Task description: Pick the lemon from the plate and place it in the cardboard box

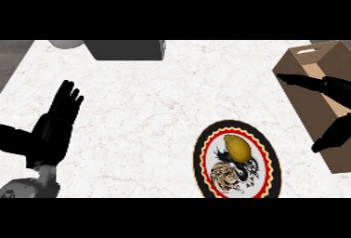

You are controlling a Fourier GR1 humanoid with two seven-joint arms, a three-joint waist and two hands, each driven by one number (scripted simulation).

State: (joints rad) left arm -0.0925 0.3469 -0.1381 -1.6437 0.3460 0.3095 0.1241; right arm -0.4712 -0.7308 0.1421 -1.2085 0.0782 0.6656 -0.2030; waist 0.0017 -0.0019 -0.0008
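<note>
A yellow lemon (238, 147) lies on the upper part of a patterned plate (269, 173) with a red, black and yellow rim, low and right of centre on the white counter. The open cardboard box (303, 84) stands along the right edge, tilted. My right hand (332, 86) is over the box at the far right, fingers spread and straight, holding nothing; it is apart from the lemon, above and right of it. My left hand (56, 125) rests open at the left, fingers up.
A grey block (127, 49) and a round grey object (66, 43) sit at the counter's far edge, top left. The counter's left edge runs diagonally at the top left corner.
</note>
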